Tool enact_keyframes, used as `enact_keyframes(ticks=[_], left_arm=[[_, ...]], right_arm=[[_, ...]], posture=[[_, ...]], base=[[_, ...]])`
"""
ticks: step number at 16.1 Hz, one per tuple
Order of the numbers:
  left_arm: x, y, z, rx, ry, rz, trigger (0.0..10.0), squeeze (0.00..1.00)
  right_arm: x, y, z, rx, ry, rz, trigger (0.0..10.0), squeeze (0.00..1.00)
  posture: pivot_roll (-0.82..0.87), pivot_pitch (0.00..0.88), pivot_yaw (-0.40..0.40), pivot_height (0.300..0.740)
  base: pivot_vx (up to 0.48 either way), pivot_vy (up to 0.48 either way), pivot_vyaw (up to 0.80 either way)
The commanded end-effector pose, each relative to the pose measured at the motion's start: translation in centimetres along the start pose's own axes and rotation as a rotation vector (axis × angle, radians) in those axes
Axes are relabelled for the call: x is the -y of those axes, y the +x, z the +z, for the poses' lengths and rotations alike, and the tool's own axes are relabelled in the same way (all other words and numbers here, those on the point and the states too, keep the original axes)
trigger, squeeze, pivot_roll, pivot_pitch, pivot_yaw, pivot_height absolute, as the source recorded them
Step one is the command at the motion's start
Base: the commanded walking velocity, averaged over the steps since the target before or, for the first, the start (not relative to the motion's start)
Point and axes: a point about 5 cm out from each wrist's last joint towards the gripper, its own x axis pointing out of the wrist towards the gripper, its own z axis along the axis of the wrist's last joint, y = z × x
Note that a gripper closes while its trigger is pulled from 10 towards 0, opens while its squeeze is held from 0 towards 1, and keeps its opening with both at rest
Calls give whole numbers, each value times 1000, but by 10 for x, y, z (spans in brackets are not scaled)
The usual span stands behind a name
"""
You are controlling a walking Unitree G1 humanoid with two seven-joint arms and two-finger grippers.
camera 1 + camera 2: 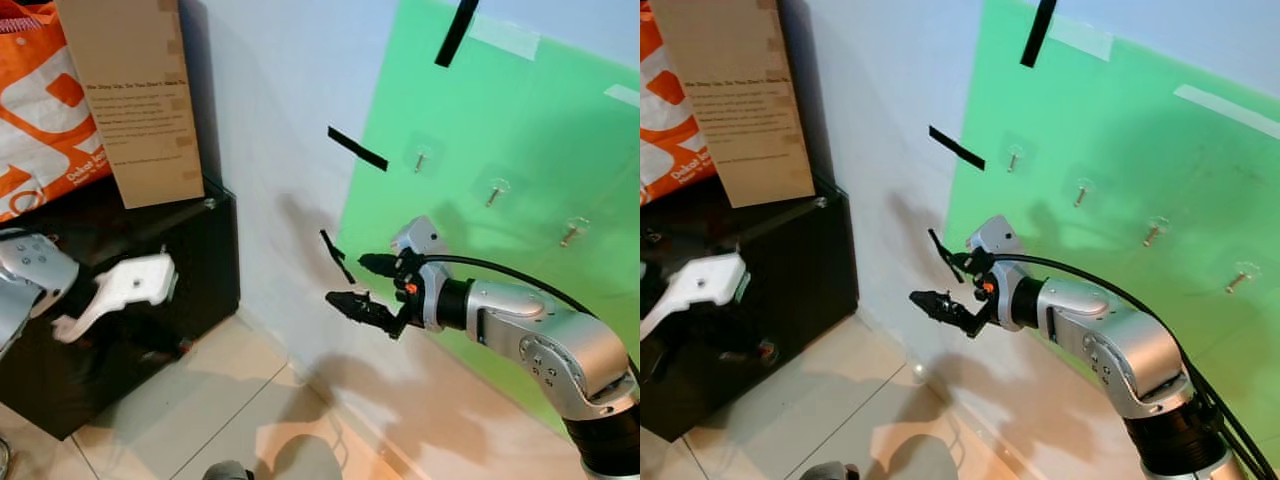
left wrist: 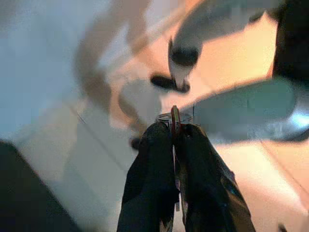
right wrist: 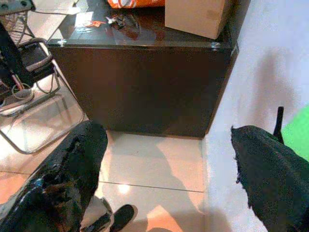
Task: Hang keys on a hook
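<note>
Holding: key ring (image 2: 175, 118), pinched edge-on between my left gripper (image 2: 176, 137) fingertips, low beside the black cabinet (image 1: 190, 260). Right gripper (image 1: 365, 285): fingers spread, empty, raised near the green board (image 1: 520, 150). Hooks (image 1: 421, 157) on board: bare.

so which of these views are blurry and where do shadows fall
Left wrist view: smeared background, only the left gripper pinching the key ring is fairly sharp. Eye views: crisp except for the blurred left gripper, the right gripper casts a shadow on the white wall. Right wrist view: sharp.
</note>
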Motion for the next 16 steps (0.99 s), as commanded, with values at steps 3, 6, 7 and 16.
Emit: enact_keyframes(ticks=[3,6,7,16], left_arm=[[-5,-4,3,-15,50,42,0,0],[-21,-8,41,216,230,158,0,0],[-24,-12,53,282,288,186,0,0],[-34,-23,75,499,473,267,0,0]], right_arm=[[2,-5,0,9,0,-15,10000,1000],[6,-5,-4,-15,-18,-37,10000,1000],[7,-6,-4,-15,-19,-44,10000,1000],[13,-20,8,70,-61,-97,10000,1000]], posture=[[55,0,-97,740],[64,0,-107,740],[65,0,-104,740],[66,0,-43,740]], base=[[0,0,0],[0,0,0],[0,0,0],[0,0,0]])
